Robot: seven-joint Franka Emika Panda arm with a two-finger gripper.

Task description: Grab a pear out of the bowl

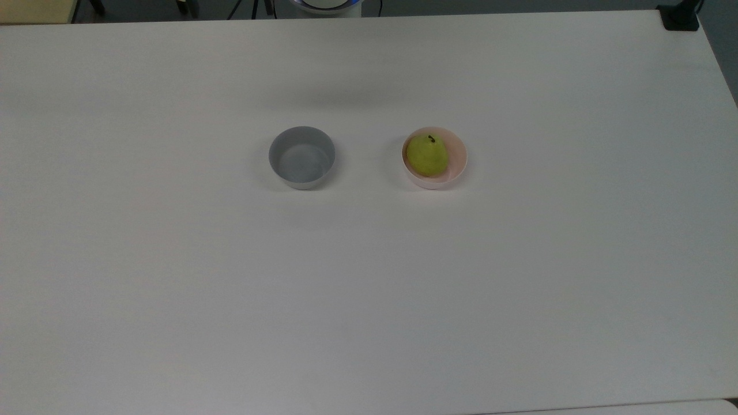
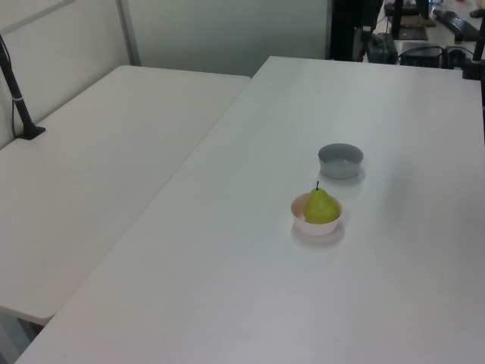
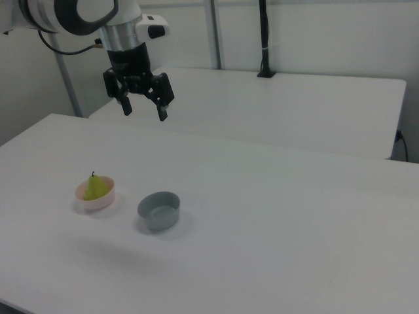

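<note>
One pear [image 3: 95, 187] sits in the pink bowl [image 3: 95, 197], lower left of the right view. High above, the pincer [image 3: 143, 110] hangs spread; best descend centred, straddling its belly.

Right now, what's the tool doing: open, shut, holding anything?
Tool: open and holding nothing, up in the air well above the table. The pear sits in the pink bowl.

Robotics lab, white worktables [image 2: 114, 174], mounted robot arm [image 3: 78, 16], camera pole [image 3: 264, 39]
</note>
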